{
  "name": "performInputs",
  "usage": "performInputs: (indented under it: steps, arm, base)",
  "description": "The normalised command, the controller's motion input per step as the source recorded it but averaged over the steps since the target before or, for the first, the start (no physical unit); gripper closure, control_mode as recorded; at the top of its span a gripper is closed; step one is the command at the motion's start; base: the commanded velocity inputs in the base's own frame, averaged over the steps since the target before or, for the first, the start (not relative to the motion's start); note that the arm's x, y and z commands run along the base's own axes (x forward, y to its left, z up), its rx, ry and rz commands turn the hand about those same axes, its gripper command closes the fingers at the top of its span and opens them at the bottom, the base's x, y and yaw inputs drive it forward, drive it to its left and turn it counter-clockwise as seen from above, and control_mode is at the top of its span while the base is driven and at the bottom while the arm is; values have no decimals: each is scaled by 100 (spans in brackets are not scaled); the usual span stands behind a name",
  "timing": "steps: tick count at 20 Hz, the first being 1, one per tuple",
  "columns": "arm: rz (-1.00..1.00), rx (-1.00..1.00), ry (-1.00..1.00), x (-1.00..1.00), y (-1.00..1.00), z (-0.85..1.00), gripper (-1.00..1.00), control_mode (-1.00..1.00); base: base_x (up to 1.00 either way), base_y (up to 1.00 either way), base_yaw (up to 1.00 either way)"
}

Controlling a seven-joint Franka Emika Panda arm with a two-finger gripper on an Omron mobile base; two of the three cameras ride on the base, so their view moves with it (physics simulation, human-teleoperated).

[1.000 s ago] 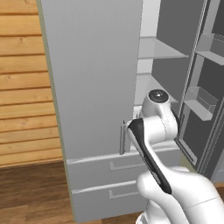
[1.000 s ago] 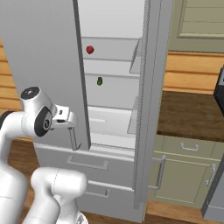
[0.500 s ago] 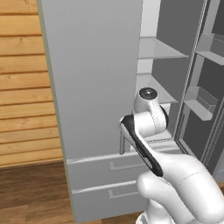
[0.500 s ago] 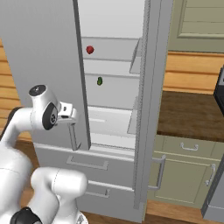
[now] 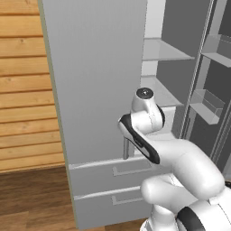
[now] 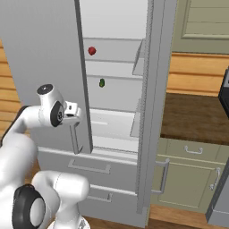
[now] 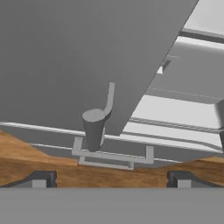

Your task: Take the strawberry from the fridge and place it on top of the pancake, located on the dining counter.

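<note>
One shelf well above and to the right of the wide-open, empty gripper (image 6: pixel 76 117) sits the strawberry (image 6: pixel 91 51), deep inside the fridge (image 6: pixel 53 67) past its closed door's edge.

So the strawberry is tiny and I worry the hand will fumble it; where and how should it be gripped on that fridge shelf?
Probably across its rounded middle, coming straight in from the open front of the fridge. The strawberry sits alone on an upper shelf, apart from the small green item on the shelf below, so both sides look free. The hand, open, hangs lower by the closed door.
</note>
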Motion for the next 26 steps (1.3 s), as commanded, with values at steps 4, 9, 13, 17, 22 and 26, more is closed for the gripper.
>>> performInputs:
  steps: [4,9,13,17,22,26]
  arm:
    - [0,0,0,21,16,-45,-100,-100]
    - [-1,7,0,39,0,-30,-100,-100]
    - [-2,11,0,52,0,-9,-100,-100]
    - [-4,6,5,47,0,-8,-100,-100]
    - [-4,0,14,38,0,-34,-100,-100]
    - [-3,0,13,34,1,-37,-100,-100]
  base:
    - [0,0,0]
    - [0,0,0]
    - [0,0,0]
    - [0,0,0]
    - [0,0,0]
    - [0,0,0]
